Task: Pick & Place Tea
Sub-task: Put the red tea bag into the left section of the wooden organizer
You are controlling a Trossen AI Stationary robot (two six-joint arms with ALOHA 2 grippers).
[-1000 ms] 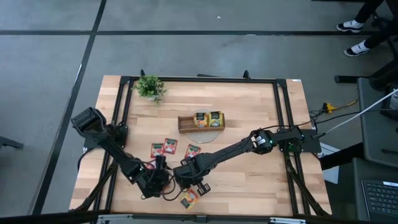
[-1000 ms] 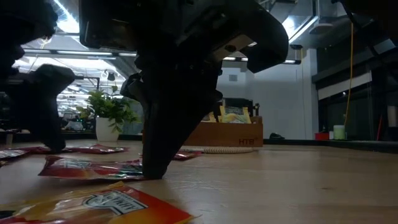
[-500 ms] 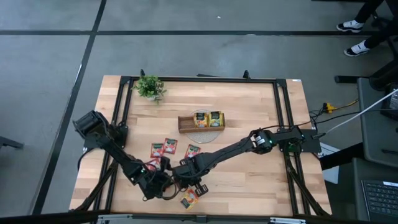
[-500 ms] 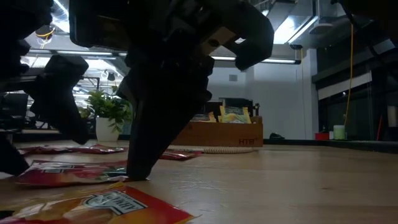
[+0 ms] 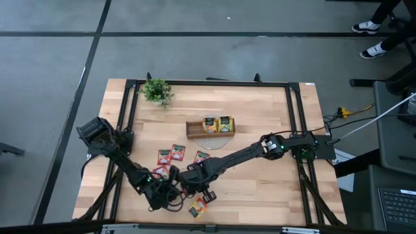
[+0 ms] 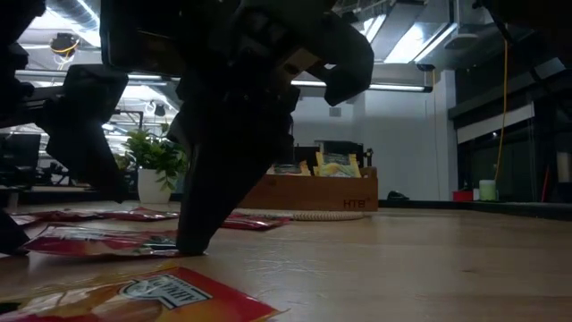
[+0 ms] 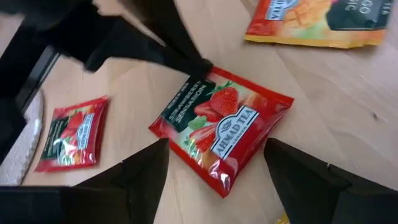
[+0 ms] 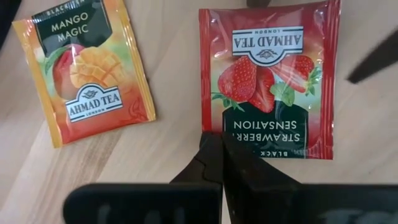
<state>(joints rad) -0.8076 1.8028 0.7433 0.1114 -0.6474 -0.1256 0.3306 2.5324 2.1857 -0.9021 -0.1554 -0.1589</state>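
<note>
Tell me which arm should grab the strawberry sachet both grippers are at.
Left, probably. The left gripper is open, one finger on each side of the strawberry sachet. The right gripper is shut, its tip pressing on the sachet's edge, so it would have to lift and reopen first.

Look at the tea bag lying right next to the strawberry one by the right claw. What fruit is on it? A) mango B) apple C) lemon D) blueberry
A: in the right wrist view the orange sachet beside the red strawberry sachet reads "Mango Magic" and shows a cut mango, while the right claw has its tips pressed together at the strawberry sachet's edge.
</note>
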